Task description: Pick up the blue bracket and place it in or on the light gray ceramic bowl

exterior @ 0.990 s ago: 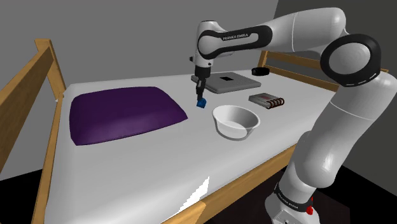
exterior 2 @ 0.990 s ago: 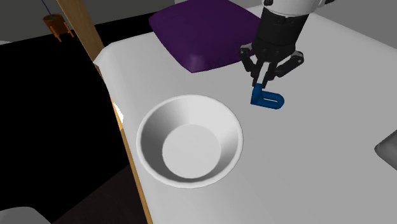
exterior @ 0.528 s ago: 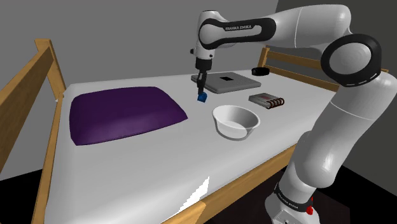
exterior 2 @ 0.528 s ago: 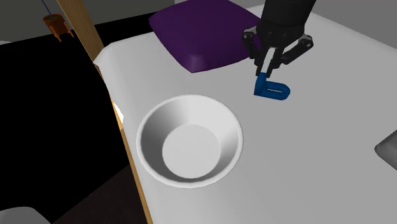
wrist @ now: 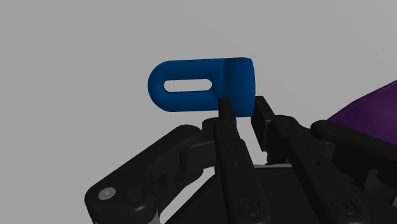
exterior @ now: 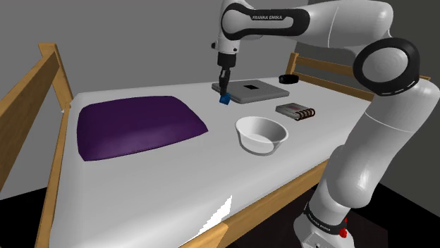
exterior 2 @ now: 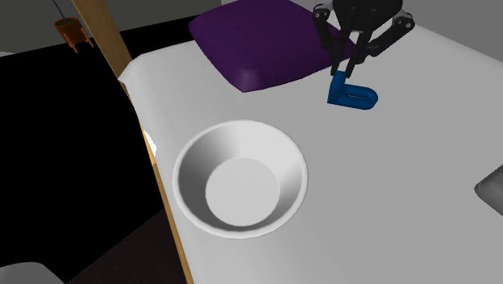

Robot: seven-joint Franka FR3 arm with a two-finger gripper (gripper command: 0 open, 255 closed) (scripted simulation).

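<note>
Currently the claw (exterior: 224,89) is pinching the blue bracket (exterior: 224,99) by 1 leg, with its 2 fingers (wrist: 224,108) clamped on it. The other leg sticks out sideways (its slot is plain in the wrist view). The bracket hangs under the claw over the white bed (exterior: 162,176), between the purple pillow (exterior: 137,125) and the flat grey slab (exterior: 257,91). It's well apart from the white bowl (exterior 2: 189,177), which sits upright on the bed.

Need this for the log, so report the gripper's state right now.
Gripper: closed, holding the blue bracket by its upright leg.
</note>
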